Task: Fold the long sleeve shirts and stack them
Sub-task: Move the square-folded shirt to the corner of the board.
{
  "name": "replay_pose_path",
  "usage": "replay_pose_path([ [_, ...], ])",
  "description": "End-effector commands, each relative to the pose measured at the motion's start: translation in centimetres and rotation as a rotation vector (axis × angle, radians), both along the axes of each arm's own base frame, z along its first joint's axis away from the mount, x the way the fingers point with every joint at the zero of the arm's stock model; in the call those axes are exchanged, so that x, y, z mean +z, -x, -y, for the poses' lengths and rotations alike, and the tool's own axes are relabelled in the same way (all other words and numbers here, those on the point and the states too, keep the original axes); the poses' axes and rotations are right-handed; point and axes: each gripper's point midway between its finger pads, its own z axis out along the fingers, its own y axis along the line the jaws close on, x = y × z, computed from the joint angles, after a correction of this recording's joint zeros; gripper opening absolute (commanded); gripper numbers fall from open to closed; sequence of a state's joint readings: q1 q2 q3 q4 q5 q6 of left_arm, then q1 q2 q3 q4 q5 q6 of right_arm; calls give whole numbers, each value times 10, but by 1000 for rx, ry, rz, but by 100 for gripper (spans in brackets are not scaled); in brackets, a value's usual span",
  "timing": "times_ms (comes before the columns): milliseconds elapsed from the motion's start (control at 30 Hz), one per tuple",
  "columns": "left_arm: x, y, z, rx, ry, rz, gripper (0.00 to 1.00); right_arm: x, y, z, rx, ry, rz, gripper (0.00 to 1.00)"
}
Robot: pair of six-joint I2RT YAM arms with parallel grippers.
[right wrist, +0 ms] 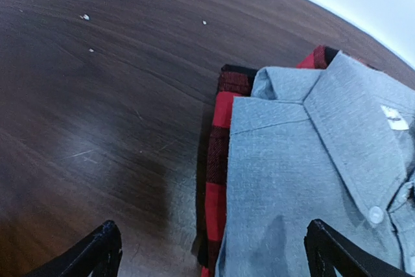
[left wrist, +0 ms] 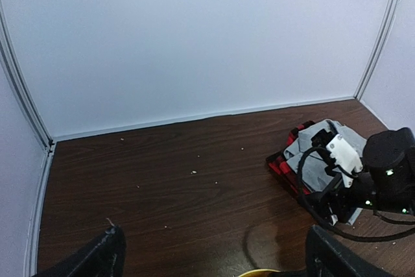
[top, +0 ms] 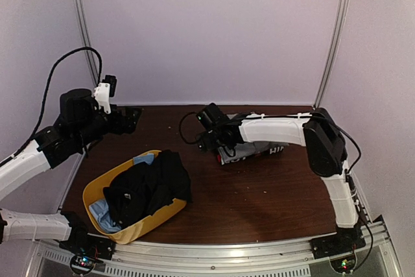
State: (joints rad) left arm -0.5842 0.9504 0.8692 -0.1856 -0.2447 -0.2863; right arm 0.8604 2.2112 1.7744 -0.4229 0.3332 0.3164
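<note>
Black shirt (top: 148, 187) in yellow basket (top: 93, 194), left tool (left wrist: 214, 252), right tool (right wrist: 214, 251) spread empty, grey shirt (right wrist: 305, 180), label (right wrist: 391, 116) unreadable

Left arm (top: 29, 160) raised at left side, left gripper (top: 131, 119) held aloft with jaws spread wide, right arm (top: 279, 129) reaching leftward, elbow bent, right gripper (top: 209, 139) low, jaws fully apart.

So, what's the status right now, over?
Left gripper open, empty. Right gripper open above folded grey shirt. Black shirt heaped in yellow basket. Nothing blocking.
</note>
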Motion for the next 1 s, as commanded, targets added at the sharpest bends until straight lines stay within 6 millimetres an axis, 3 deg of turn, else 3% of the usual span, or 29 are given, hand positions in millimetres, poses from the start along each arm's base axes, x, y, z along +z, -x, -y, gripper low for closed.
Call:
replay_pose_path([
  [0, 15, 4, 3, -26, 50, 35, 97, -17, -24, 15, -120, 76, 12, 100],
  [133, 11, 4, 8, -53, 56, 22, 98, -46, -39, 47, -202, 119, -36, 99],
  [267, 5, 5, 10, -62, 48, 8, 98, -55, -47, 99, -287, 139, -60, 97],
  [633, -7, 0, 10, -49, 26, -17, 98, -44, -71, 242, -492, 135, -52, 97],
  [867, -21, 0, 15, -69, 0, -83, 98, -41, -85, 337, -645, 227, -71, 98],
  [967, -39, 6, 20, -109, -34, -154, 98, -28, -82, 357, -657, 217, -48, 99],
])
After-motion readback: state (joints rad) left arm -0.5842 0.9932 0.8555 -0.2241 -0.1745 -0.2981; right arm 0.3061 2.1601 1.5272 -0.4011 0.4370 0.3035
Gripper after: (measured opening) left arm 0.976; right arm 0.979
